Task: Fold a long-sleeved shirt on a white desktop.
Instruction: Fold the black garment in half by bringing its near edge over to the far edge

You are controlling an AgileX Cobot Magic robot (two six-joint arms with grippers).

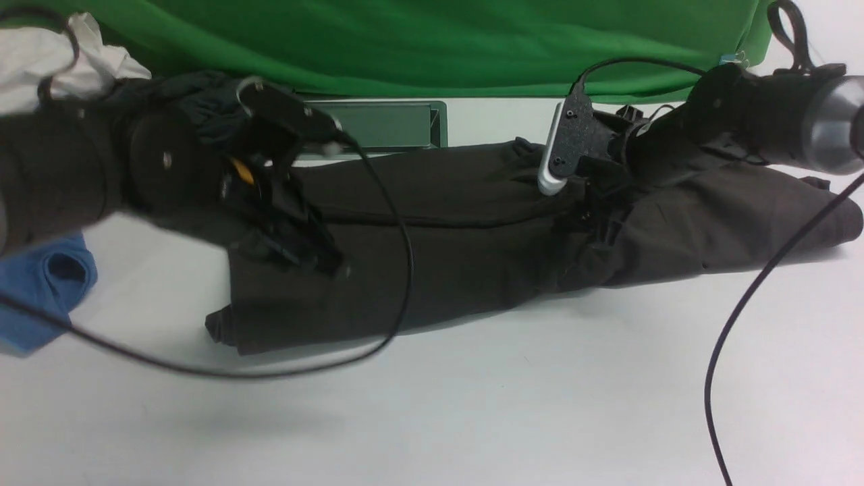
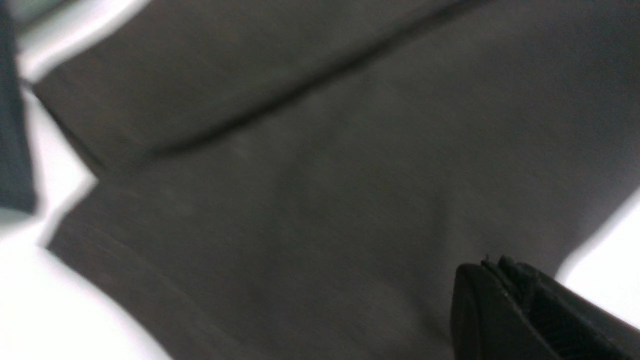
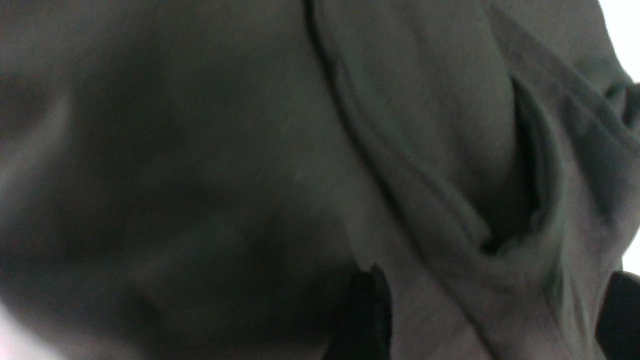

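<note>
Your left hand point(image 1: 317, 256) hangs clenched over the long-sleeved shirt point(image 1: 472, 256); your right hand point(image 3: 492, 300), released, probably lets the fold settle.

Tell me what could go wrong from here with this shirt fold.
1. The cable from the left arm drapes over the long-sleeved shirt; moving the arm could drag the fold open.
2. The right pincer stands open above bunched cloth; closing there might grab uneven layers.
3. The blue shirt lies beside the left arm and might get swept.
</note>
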